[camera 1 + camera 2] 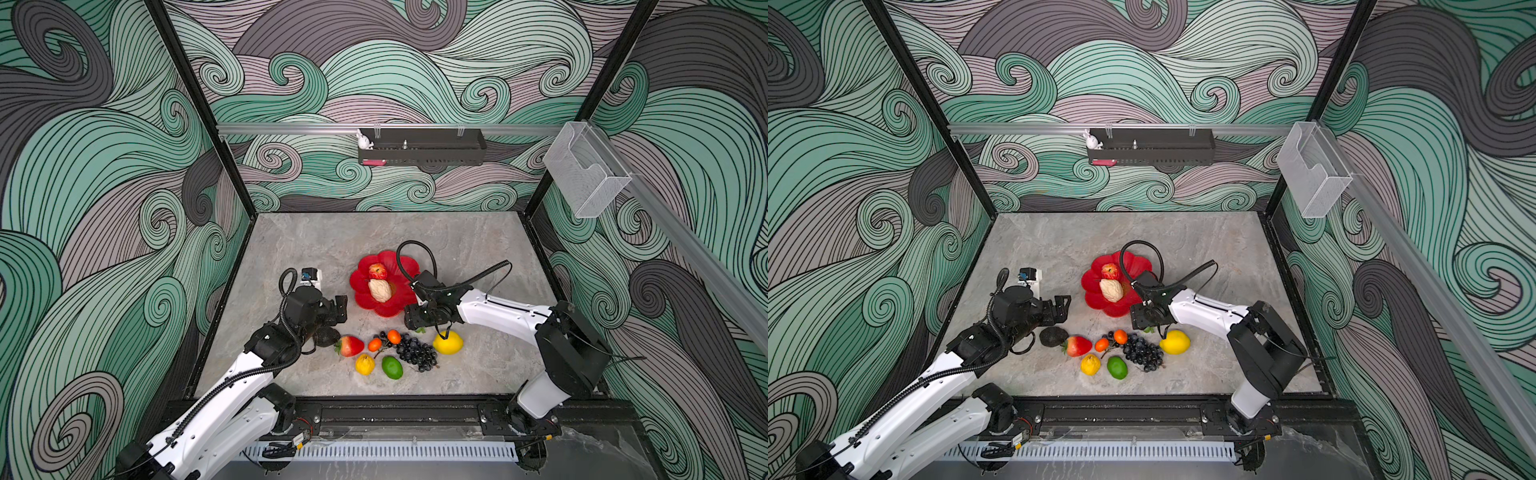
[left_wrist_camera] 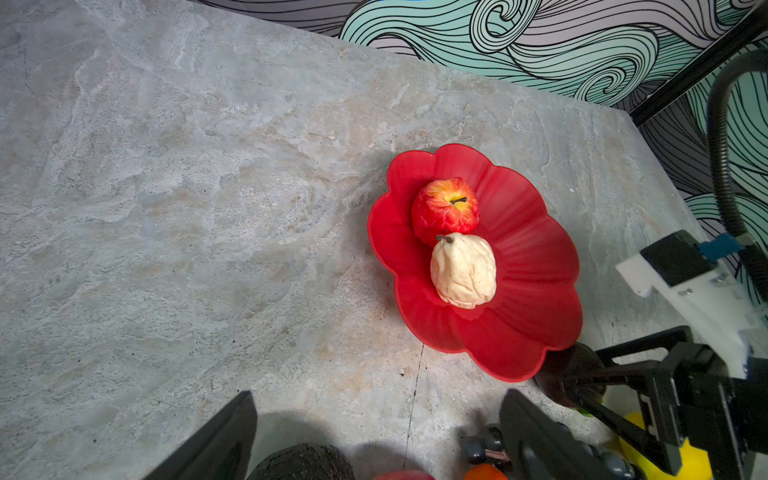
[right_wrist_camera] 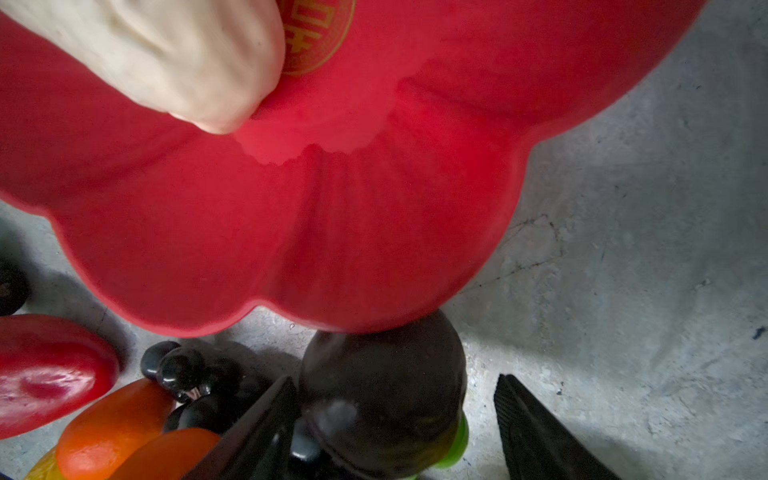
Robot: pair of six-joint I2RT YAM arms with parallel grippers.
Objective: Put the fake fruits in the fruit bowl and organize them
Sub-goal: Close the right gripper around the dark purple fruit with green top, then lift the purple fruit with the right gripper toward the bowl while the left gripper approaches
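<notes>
Pear (image 2: 463,270), stem toward apple (image 2: 444,208), right hand (image 3: 395,384) spread astride dark fruit (image 3: 374,361), left hand (image 2: 376,399) spread, empty

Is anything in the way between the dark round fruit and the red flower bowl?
Nothing visible is. The dark round fruit sits right beside the rim of the fruit bowl, between the open fingers of the right end effector, with bare bowl just beyond it.

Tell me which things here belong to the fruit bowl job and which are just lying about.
Job: fruit bowl, apple, cream pear, strawberry, two small oranges, grape bunch, small lemon, lime, large lemon, avocado, dark round fruit.
Lying about: black tray, clear box, rabbit figurine.
</notes>
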